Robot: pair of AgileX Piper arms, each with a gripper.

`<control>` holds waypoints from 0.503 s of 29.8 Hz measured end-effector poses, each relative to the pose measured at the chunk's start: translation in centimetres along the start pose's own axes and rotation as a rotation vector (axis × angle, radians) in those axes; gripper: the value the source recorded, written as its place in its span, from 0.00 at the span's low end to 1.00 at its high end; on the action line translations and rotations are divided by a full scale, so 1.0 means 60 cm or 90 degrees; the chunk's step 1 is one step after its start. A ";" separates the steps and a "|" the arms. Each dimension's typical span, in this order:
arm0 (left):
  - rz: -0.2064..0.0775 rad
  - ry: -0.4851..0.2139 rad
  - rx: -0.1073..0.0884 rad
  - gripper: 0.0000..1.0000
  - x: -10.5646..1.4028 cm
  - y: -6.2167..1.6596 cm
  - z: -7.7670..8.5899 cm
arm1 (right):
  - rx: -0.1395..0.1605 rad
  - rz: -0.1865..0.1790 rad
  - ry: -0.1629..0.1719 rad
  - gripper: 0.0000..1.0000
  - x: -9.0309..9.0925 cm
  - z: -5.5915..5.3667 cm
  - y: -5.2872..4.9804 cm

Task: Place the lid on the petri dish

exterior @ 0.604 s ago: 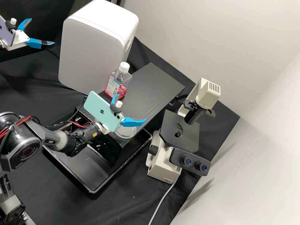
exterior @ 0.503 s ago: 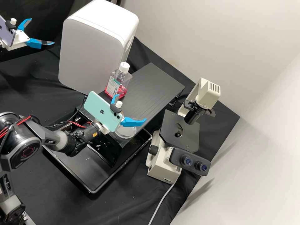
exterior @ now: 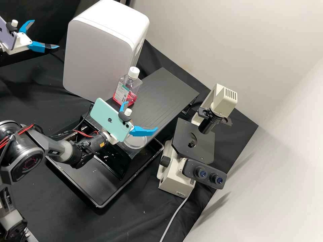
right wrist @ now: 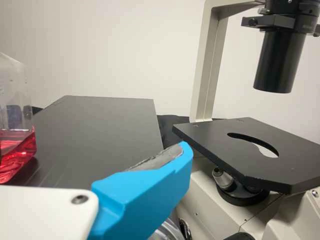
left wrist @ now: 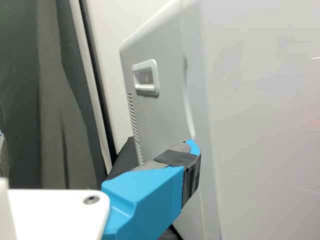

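A clear round petri dish [exterior: 136, 142] rests at the near end of the raised black platform [exterior: 161, 95], above the black tray [exterior: 101, 188]. I cannot tell whether its lid is on it. My right gripper [exterior: 141, 116] hangs just over the dish, open, with nothing between its blue fingers [right wrist: 150, 192]; one finger lies directly above the dish. My left gripper [exterior: 45, 34] stands open and empty at the far left, beside the white box [exterior: 104, 47]. One of its fingers [left wrist: 155, 195] shows in front of the box's side [left wrist: 240, 100].
A flask of red liquid [exterior: 127, 88] stands on the platform behind the right gripper, also seen as the flask [right wrist: 14, 135]. A white microscope [exterior: 195, 144] with a black stage [right wrist: 240, 150] stands to the right of the tray. Walls close the right side.
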 end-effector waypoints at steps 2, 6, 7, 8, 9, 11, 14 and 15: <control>-0.002 -0.015 -0.001 1.00 0.000 -0.002 0.012 | 0.000 0.000 0.000 1.00 0.000 0.000 0.000; -0.005 -0.084 0.008 1.00 -0.002 -0.006 0.057 | 0.000 0.000 0.000 1.00 0.000 0.000 0.000; -0.004 -0.103 0.008 1.00 -0.002 -0.008 0.066 | 0.000 0.000 0.000 1.00 0.000 0.000 0.000; -0.004 -0.125 0.007 1.00 -0.002 -0.012 0.075 | 0.000 0.000 0.000 1.00 0.000 0.000 0.000; 0.002 -0.145 0.006 1.00 -0.003 -0.014 0.082 | 0.000 0.000 0.000 1.00 0.000 0.000 0.000; 0.000 -0.185 0.006 1.00 -0.006 -0.027 0.095 | 0.000 0.000 0.000 1.00 0.000 0.000 0.000; -0.018 -0.230 0.001 1.00 -0.012 -0.049 0.110 | 0.000 0.000 0.000 1.00 0.000 0.000 0.000; -0.021 -0.246 0.002 1.00 -0.014 -0.055 0.114 | 0.000 0.000 0.000 1.00 0.000 0.000 0.000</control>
